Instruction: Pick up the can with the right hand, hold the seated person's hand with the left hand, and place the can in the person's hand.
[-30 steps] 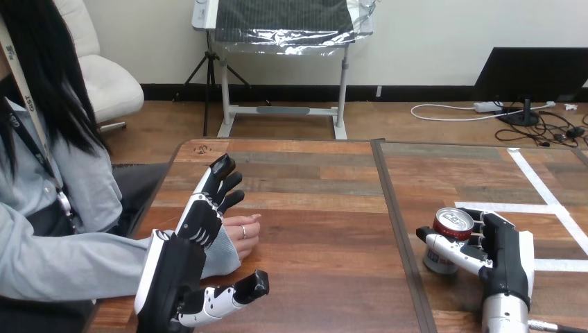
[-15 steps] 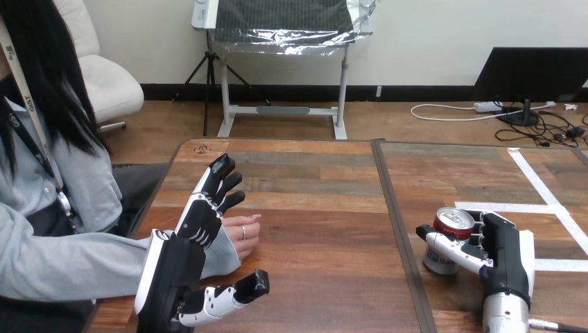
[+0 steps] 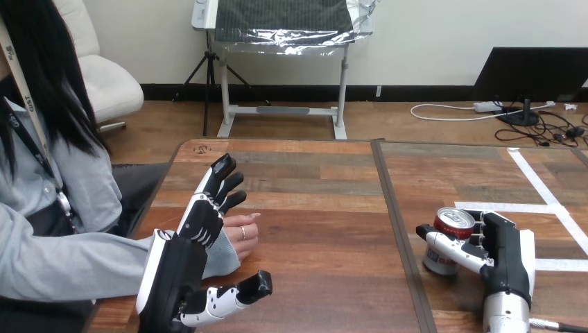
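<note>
On the bench (image 3: 319,229), right half: one can (image 3: 454,223), standing upright with its top showing, beside white tape lines (image 3: 535,179) that seem to be marking out its starting spot. The right robot hand (image 3: 507,253) is wrapping the can from the robot's side. The thumb is crossing its near face and the fingers are curling round the far side, so this hand is closed on the can. The can's base appears to be touching the wood, so in my judgement the grip is being made and the lift is not yet done.

On the bench, left half: the person's hand (image 3: 244,237), reaching in from the view's left and resting on the wood, apparently palm down with fingers loosely folded. The left robot hand (image 3: 197,225) is hovering just over its near side, with fingers straight and pointing away from the robot and the thumb spread wide. It is wide open and gripping nothing. Whether it is touching the person's hand I cannot tell. The wide spread is probably readying it to close round that hand.

Note: the can and the person's hand are sitting well apart, so a carry across the bench is needed, and the person's hand is likely needing turning upward to receive the can
</note>
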Robot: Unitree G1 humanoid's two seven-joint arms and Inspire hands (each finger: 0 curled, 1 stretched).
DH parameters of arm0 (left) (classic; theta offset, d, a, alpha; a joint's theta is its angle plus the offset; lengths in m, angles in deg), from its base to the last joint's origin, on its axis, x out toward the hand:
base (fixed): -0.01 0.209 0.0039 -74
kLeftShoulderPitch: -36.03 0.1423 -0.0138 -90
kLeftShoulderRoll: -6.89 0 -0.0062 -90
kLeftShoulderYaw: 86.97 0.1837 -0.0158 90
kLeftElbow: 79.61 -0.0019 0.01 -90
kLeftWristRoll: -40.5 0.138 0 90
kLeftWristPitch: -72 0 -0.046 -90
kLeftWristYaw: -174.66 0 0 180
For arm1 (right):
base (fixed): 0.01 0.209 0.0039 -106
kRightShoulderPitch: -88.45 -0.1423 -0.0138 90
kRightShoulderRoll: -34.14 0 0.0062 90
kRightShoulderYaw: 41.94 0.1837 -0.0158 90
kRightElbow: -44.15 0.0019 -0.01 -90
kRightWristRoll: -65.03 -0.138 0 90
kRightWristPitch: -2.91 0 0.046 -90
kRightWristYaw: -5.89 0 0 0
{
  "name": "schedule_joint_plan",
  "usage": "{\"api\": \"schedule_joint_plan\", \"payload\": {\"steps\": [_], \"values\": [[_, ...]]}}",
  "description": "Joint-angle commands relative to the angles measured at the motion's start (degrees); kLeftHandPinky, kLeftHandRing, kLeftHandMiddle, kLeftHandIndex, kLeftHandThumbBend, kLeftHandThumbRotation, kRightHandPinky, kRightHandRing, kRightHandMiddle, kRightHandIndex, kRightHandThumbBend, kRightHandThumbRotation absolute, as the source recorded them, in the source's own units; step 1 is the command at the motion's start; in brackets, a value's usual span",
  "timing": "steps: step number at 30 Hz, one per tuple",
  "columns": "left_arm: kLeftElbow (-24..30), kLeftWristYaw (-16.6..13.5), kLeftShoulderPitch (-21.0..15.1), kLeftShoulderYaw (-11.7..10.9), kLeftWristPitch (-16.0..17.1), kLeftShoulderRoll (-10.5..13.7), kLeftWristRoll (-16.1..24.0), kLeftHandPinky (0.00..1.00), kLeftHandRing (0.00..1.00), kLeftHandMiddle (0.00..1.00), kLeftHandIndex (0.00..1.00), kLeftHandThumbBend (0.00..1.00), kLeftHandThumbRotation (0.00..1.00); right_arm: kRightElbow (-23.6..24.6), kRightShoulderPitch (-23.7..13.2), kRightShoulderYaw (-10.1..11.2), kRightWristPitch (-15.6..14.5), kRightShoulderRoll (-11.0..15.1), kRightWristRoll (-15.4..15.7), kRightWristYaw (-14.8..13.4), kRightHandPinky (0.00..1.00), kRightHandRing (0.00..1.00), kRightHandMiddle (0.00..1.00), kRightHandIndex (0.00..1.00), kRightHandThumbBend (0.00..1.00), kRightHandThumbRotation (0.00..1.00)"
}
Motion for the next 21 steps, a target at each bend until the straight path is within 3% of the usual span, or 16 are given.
{"api": "schedule_joint_plan", "payload": {"steps": [1,10,13,16,21], "values": [[2.62,0.04,-2.07,0.71,0.47,-0.31,-0.21,0.86,0.92,0.95,0.94,1.0,0.53,0.72,0.33,-0.77,-1.21,0.36,0.73,0.42,0.44,0.46,0.49,0.51,0.83,0.0],[2.61,-0.62,-2.1,0.24,-0.19,-0.43,0.72,0.86,0.92,0.95,0.94,1.0,0.52,2.05,0.56,-1.82,0.43,0.9,1.9,0.29,0.42,0.45,0.5,0.51,0.82,0.0],[2.38,-1.81,-2.19,-0.74,-0.44,-0.33,3.17,0.87,0.93,0.95,0.94,1.0,0.51,2.89,0.47,-1.72,0.44,0.87,1.6,1.06,0.42,0.45,0.5,0.51,0.82,0.0],[2.55,-4.23,-2.12,-2.46,-0.71,-0.25,7.54,0.86,0.93,0.96,0.94,1.0,0.51,3.71,0.45,-1.91,0.39,1.03,1.8,1.39,0.41,0.45,0.51,0.5,0.81,0.0],[5.31,-11.13,-1.07,-5.85,-3.76,0.06,18.72,0.86,0.93,0.96,0.95,1.0,0.51,5.54,0.48,-2.08,0.19,1.18,1.94,2.26,0.4,0.45,0.51,0.5,0.82,0.0]]}}
